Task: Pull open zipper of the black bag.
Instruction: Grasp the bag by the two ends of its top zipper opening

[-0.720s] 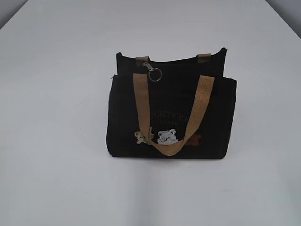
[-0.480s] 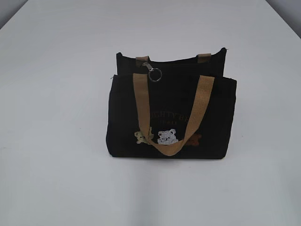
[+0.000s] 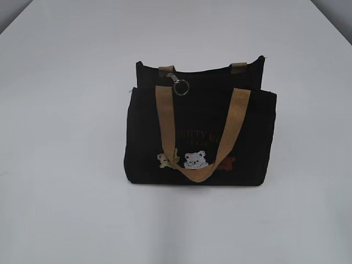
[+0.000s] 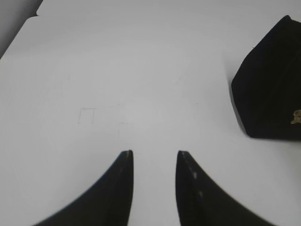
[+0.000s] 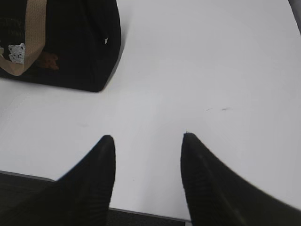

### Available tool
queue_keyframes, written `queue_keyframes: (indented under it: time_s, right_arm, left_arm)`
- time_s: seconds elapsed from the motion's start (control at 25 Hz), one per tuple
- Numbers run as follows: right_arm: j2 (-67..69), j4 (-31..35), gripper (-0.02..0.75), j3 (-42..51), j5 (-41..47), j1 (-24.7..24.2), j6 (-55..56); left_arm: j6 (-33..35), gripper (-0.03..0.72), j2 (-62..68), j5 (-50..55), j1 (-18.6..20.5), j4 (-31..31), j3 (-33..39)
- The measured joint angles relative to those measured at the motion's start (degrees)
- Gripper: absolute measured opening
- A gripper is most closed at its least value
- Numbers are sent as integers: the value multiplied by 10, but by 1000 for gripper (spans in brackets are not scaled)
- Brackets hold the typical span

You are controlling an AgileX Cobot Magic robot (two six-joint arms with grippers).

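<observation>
At surface (image 3: 66, 110) centre: black bag (image 3: 144, 137) upright; zipper (image 3: 180, 85) ring at 11 o'clock on top edge, beside tan handle (image 3: 164, 118).
Left pincer (image 4: 154, 155), right pincer (image 5: 148, 141): both spread, empty, well apart from bag.
Risk: snagging handle instead of ring; unbraced bag dragging or tipping under pull.
Versus earlier frames: nothing moved.

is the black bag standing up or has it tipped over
Upright. The black bag sits on its flat base on the table, bear front facing the camera, front handle hanging down.
</observation>
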Motion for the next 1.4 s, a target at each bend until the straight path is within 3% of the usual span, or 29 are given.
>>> queue_keyframes:
  time_s: [0.28,0.4,0.6,0.76,0.88,0.96,1.08,1.4]
  right_arm:
    - [0,0,361,0,0,0,0]
    - [0,0,361,0,0,0,0]
    - [0,0,361,0,0,0,0]
    - [0,0,361,0,0,0,0]
    - [0,0,361,0,0,0,0]
    - [0,0,361,0,0,0,0]
    - [0,1,361,0,0,0,0]
    - [0,1,361,0,0,0,0]
  left_arm:
    - [0,236,1,-1,0,-12,0]
    - [70,243,31,-49,0,-106,-5]
    - [479,288,174,-235,0,-471,23]
    - [850,336,375,-254,0,-743,34]
    - [1100,346,548,-232,0,-896,34]
    - [1205,349,643,-200,-5,-925,26]
    - [1284,365,777,-174,-29,-939,-6]
    - [1354,422,942,-170,-101,-943,-105]
